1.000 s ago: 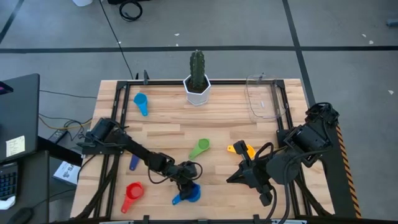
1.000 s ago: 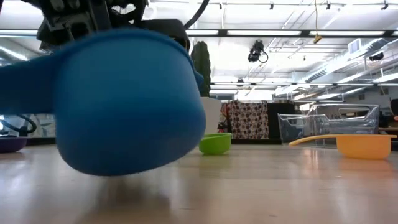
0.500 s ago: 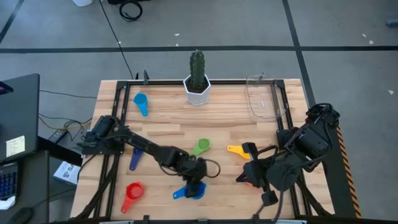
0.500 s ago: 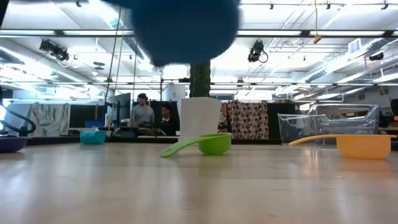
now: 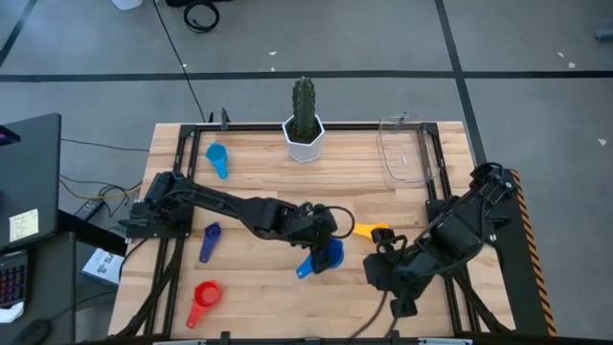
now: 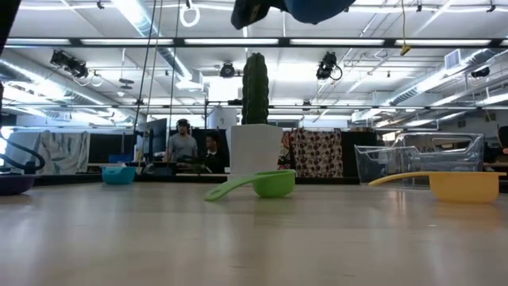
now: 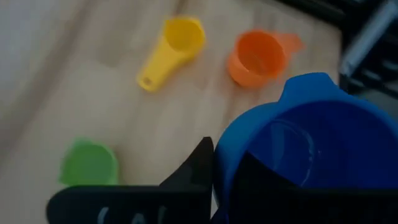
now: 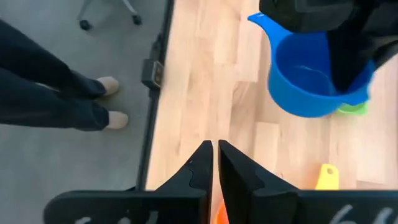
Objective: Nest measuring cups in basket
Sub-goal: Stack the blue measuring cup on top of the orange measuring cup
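Note:
My left gripper is shut on the dark blue cup and holds it in the air over the table's middle. The blue cup shows at the top of the low view. Below it the green cup rests on its base, with the yellow cup and the orange cup to its right. My right gripper is shut and hovers over the orange cup near the table's right near part. The light blue, purple and red cups lie to the left. The clear basket stands at the far right. My left gripper holds the blue cup by its rim wall, on the side away from the handle. One finger is inside the bowl and one finger is outside. The fingers come from above, pointing down. The cup is lifted clear, mouth up.
A white pot with a green cactus stands at the far edge's middle, left of the basket. A black frame rail runs along the table's right side. People sit in the room behind the table; a person's legs show beside it.
My left gripper has lifted the blue cup off the table's near part, raised it and carried it toward the right and far side, over the green cup. In the low view the cup rose from the tabletop to the top of the picture.

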